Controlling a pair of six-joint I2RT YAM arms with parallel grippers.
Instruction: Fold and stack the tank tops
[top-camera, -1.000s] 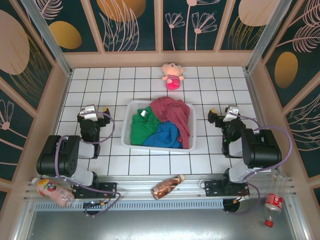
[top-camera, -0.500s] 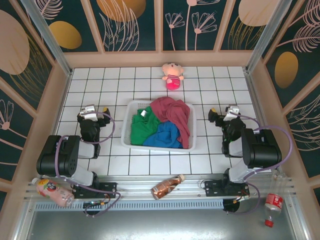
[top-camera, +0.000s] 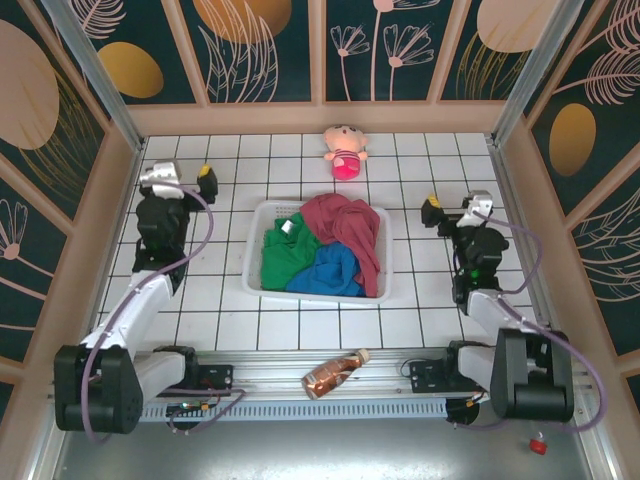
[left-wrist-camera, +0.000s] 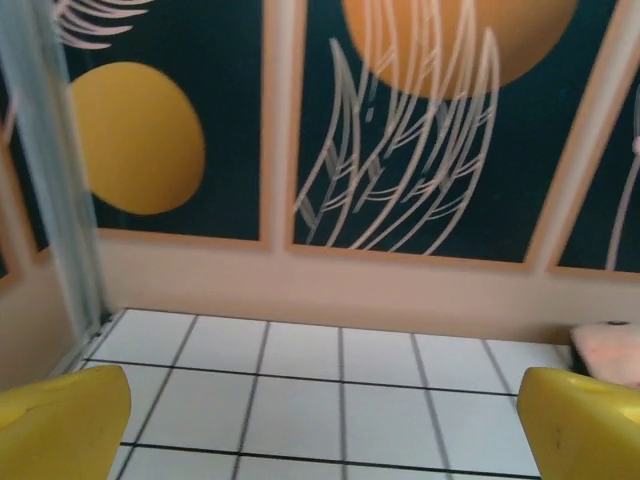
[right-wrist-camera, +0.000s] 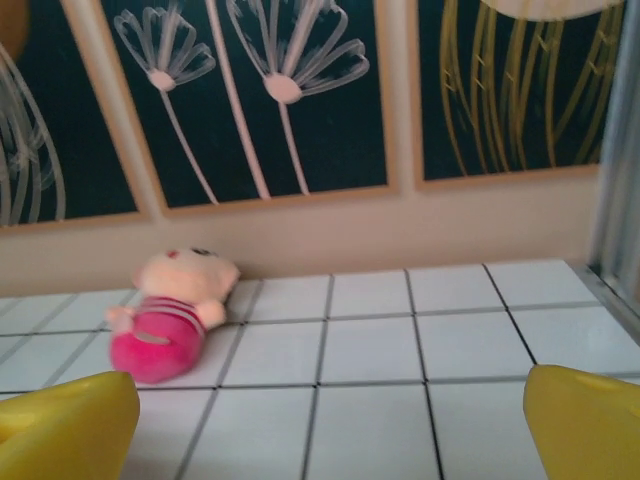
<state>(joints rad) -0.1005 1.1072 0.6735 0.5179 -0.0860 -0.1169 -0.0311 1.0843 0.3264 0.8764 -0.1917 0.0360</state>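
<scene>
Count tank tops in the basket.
3, all in the white basket: maroon top draped over the far right, green top left, blue top near centre. More may hide underneath.

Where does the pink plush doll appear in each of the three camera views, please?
Top external: the pink plush doll lies top centre, beyond the white basket.
Left wrist: a blurred pink patch at the right edge, probably the doll.
Right wrist: it lies left of centre, near the beige ledge.
Shared landmark: that beige ledge under the back wall panels.
</scene>
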